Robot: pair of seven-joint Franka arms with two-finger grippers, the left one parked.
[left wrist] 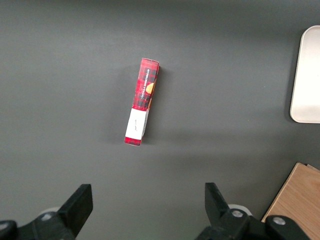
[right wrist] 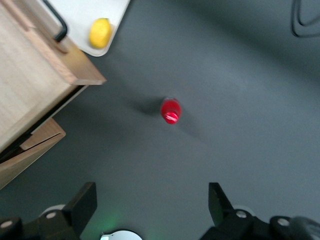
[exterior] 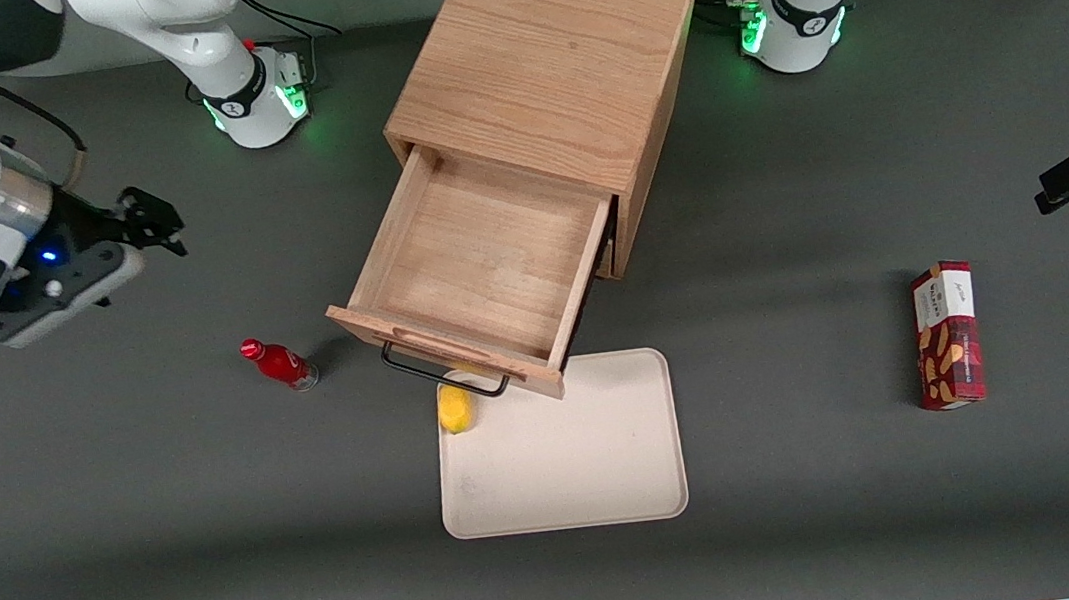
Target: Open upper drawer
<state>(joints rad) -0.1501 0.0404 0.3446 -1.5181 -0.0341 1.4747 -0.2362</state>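
The oak cabinet (exterior: pixel 548 67) stands at the table's middle. Its upper drawer (exterior: pixel 479 256) is pulled far out, an empty shallow wooden box, with its black wire handle (exterior: pixel 442 369) hanging over the tray's edge. The drawer's corner also shows in the right wrist view (right wrist: pixel 45 55). My right gripper (exterior: pixel 151 221) is open and empty, raised above the table well off toward the working arm's end, away from the drawer. Its fingers (right wrist: pixel 85 200) stand wide apart over bare mat.
A red bottle (exterior: pixel 280 363) stands beside the drawer front, also in the right wrist view (right wrist: pixel 170 110). A cream tray (exterior: pixel 563 458) holds a yellow lemon (exterior: pixel 454 410) under the handle. A red snack box (exterior: pixel 947 334) lies toward the parked arm's end.
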